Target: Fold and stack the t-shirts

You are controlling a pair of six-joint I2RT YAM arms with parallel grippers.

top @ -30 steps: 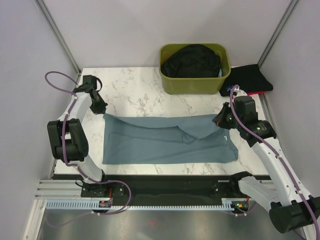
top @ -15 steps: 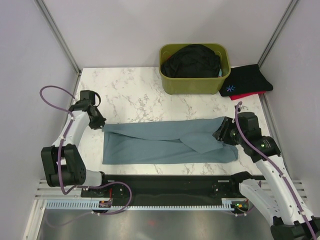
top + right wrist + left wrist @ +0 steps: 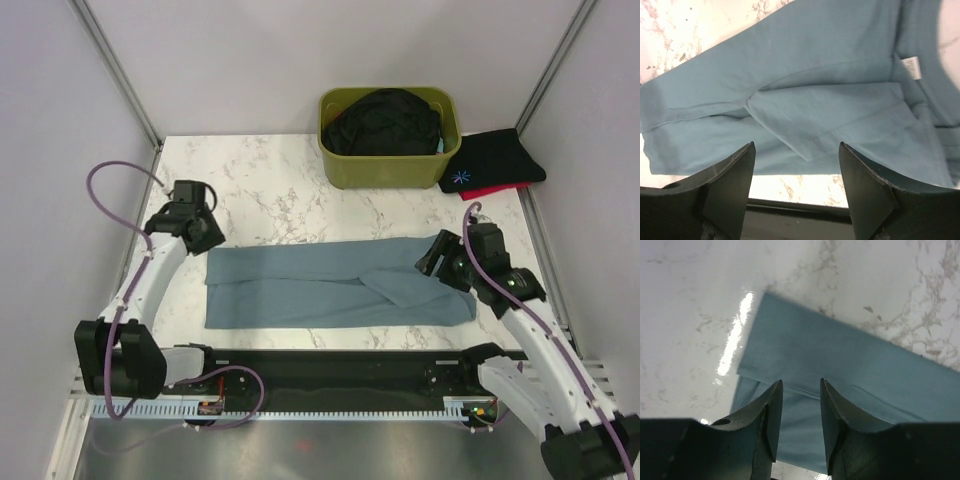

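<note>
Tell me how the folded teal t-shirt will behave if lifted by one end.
Probably floppy: the teal t-shirt lies flat in soft layers, so a lifted end would likely sag. Its loose folded flap may fall open. Pushed, it would probably bunch on the marble table, not slide whole.

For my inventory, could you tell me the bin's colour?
The bin is olive green; top external view.

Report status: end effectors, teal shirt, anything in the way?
Left end effector open, right end effector open, neither holding. Teal t-shirt flat, folded into a long strip. Nothing on it; olive bin at far edge.
</note>
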